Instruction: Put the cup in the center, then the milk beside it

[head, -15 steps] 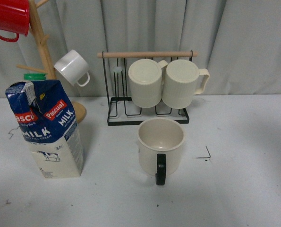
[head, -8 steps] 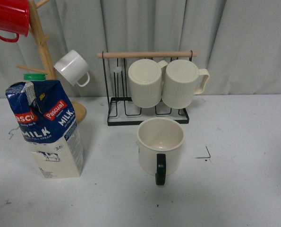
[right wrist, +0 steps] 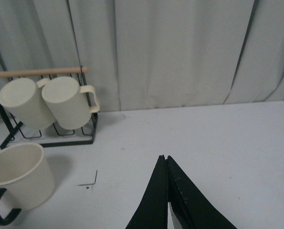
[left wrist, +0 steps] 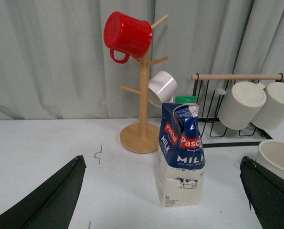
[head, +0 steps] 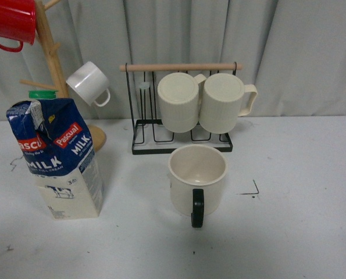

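The cup [head: 197,180], a wide cream mug with its black handle towards me, stands upright on the center [head: 138,200], a patch of white tabletop, just left of a black corner mark [head: 251,190]. Well to the cup's left, the milk [head: 59,160] stands upright and apart from it. Neither gripper shows in the front view. In the left wrist view my left gripper [left wrist: 162,159] is open, with the milk [left wrist: 181,152] ahead of it between the two fingers and untouched; the cup [left wrist: 280,160] shows at the edge. My right gripper [right wrist: 163,157] is shut and empty, off to the side of the cup [right wrist: 17,176].
A wooden mug tree [head: 53,70] with a red mug [head: 10,20] and a small white mug [head: 88,83] stands behind the milk. A black wire rack [head: 181,142] holding two ribbed cream mugs [head: 203,102] sits just behind the cup. A grey curtain closes the back.
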`<control>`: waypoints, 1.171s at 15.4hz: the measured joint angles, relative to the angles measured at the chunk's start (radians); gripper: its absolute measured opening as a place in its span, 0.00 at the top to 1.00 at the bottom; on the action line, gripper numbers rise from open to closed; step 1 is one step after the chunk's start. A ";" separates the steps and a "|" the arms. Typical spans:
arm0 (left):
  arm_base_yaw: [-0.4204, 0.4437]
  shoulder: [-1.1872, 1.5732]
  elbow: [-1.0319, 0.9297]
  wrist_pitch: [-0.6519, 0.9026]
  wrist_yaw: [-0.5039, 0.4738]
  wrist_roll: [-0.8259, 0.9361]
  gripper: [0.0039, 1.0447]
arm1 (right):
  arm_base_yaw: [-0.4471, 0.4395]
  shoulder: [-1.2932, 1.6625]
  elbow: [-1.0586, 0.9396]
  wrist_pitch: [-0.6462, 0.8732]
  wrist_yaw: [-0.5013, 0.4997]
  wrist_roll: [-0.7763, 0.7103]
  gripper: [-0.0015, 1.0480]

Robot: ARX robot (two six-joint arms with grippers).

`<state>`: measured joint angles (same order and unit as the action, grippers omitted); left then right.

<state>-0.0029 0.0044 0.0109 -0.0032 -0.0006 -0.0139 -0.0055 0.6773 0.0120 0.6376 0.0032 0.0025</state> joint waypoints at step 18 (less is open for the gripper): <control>0.000 0.000 0.000 0.000 0.000 0.000 0.06 | 0.000 -0.508 0.000 -0.466 0.000 0.000 0.98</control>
<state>-0.0029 0.0044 0.0109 -0.0032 -0.0002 -0.0139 -0.0055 0.1696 0.0116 0.1715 0.0029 0.0025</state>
